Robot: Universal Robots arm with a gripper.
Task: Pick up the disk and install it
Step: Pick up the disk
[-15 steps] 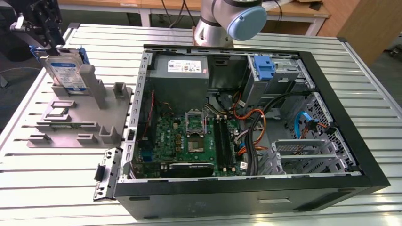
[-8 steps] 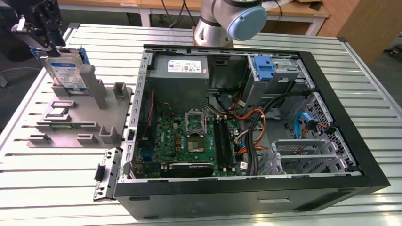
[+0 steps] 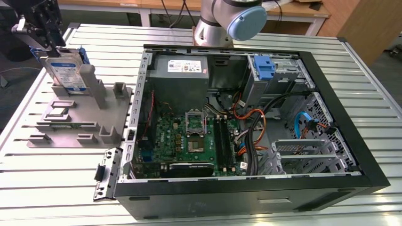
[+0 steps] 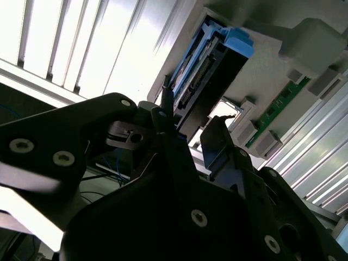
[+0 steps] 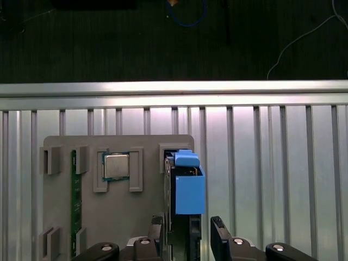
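Glare whitens the slatted table (image 4: 109,43) in the second wrist view, with the end effector (image 4: 190,117) silhouetted.

Finding no words or numbers clear enough for reading. Seeing a blue-and-white label on the disk (image 3: 63,70) and a white label on the grey power box (image 3: 180,67), both with print looking too tiny.

Slatted alu table (image 3: 50,188), grey parts fixture (image 3: 63,129) at the exterior view's left, open PC case (image 3: 251,200) beside it
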